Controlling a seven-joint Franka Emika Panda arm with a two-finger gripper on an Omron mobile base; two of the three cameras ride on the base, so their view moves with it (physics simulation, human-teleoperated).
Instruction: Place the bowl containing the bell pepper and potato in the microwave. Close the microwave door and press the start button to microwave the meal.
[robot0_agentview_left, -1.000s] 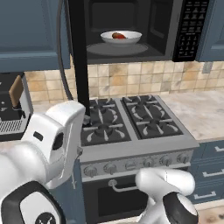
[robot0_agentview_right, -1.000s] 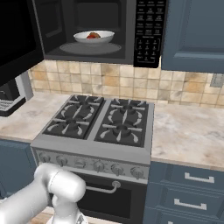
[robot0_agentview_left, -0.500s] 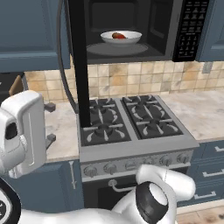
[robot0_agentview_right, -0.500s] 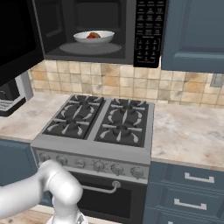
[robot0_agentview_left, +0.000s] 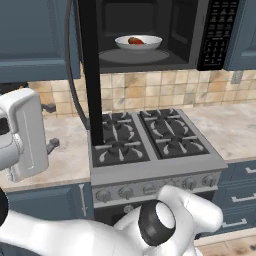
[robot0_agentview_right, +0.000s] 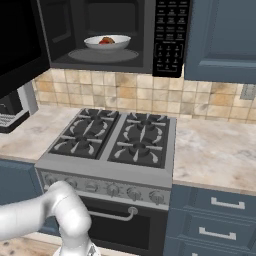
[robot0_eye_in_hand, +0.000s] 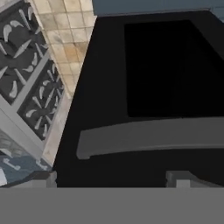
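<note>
bowl (robot0_agentview_left: 138, 42): upper centre, inside microwave (robot0_agentview_right: 150, 30)
microwave door (robot0_eye_in_hand: 144, 100): swung open, handle facing camera
hand (robot0_eye_in_hand: 114, 179): fingers apart, empty

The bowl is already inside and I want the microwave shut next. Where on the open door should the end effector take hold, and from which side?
Take the grey bar handle on the microwave door. It runs along the free edge, far from the hinge, and stands proud of the dark glass. Come at the door's outer face, as the hand view looks.
</note>
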